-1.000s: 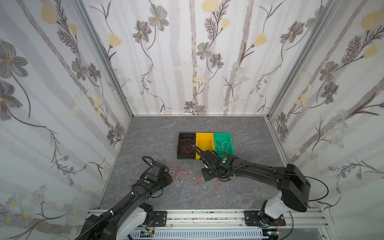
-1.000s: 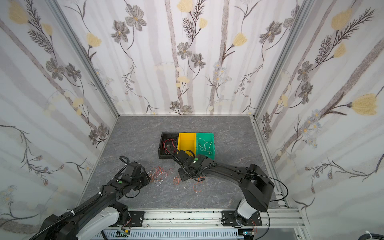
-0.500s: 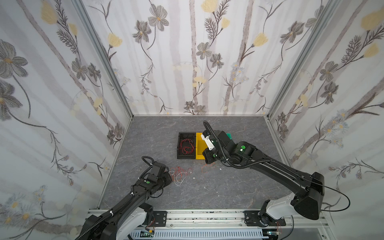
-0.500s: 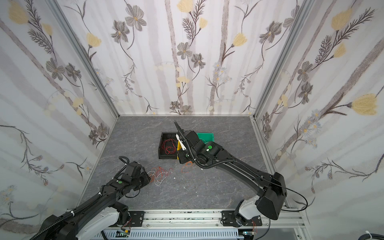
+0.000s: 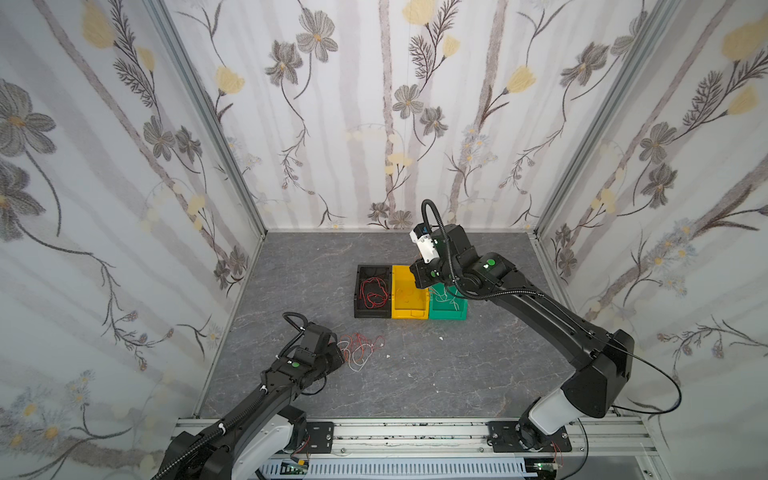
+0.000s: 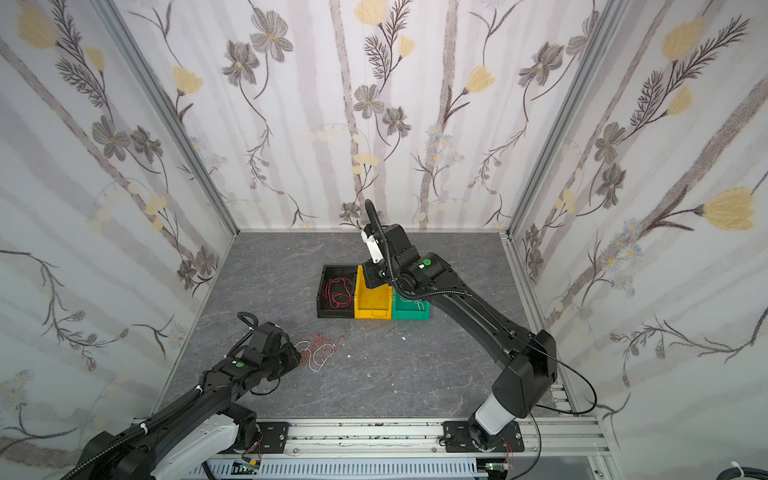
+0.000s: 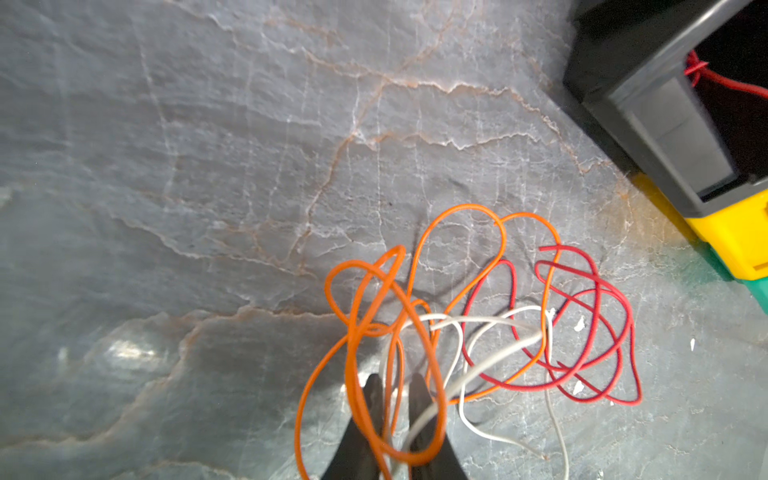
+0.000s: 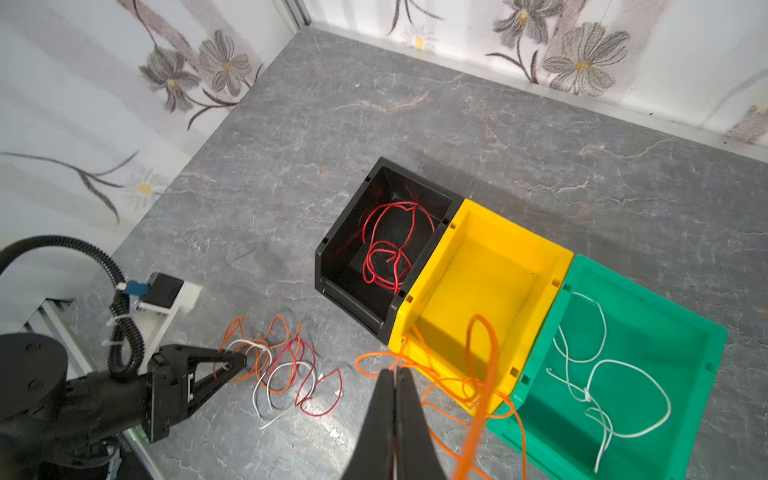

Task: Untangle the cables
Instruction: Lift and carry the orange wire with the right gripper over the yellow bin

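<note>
Spreading across both top views, the grey stone-patterned table [image 5: 457, 374] carries everything. The right arm [image 5: 540, 318] reaches from the near right over the bins; the left arm [image 5: 291, 370] lies low at the near left. Three bins stand touching in a row toward the far middle: black bin [image 5: 372, 312] left, yellow bin [image 5: 409, 313] in the middle, green bin [image 5: 449, 315] right. The right gripper [image 8: 395, 372] hangs above the yellow bin, fingers pressed together on an orange cable [image 8: 478, 318] that droops over that bin's near wall (one stretch blurs close to the lens). The left gripper [image 7: 395, 399], fingers nearly closed, pinches strands of the tangled cables [image 7: 478, 332], orange, red and white, lying on the table near and left of the bins. A red cable [image 8: 390, 245] coils in the black bin; a white cable [image 8: 623, 361] loops in the green one.
</note>
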Robot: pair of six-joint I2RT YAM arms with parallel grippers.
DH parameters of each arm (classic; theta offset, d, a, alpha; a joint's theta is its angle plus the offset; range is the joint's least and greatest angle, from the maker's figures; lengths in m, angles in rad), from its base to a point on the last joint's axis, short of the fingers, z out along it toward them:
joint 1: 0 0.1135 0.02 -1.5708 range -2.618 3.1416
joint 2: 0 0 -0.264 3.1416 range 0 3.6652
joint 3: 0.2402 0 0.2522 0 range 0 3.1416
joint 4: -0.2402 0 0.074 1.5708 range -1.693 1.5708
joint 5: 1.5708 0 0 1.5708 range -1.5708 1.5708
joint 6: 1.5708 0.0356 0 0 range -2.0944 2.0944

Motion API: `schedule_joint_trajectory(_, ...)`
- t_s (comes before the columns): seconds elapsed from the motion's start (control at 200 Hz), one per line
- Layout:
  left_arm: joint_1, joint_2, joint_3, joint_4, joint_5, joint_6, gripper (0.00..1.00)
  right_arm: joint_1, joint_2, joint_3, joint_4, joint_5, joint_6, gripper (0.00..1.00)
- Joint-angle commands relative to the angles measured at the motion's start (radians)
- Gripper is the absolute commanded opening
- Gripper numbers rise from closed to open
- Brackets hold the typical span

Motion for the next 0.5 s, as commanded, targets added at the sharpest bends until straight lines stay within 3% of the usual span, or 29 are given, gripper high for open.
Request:
schedule_joint_trajectory(0.0,0.001,-0.005,0.006,0.003,-0.009,-0.008,0.16,-0.017,0.036,0.022,0.075,-0.044,-0.020,0.00)
schedule_joint_trajectory(0.29,0.001,0.005,0.009,0.008,-0.005,-0.008,0.16,-0.043,0.109,-0.032,0.260,-0.091,-0.078,0.00)
schedule_joint_trajectory(0.495,0.001,0.001,0.005,0.007,-0.009,-0.010,0.16,-0.053,0.145,-0.078,0.268,-0.102,-0.026,0.00)
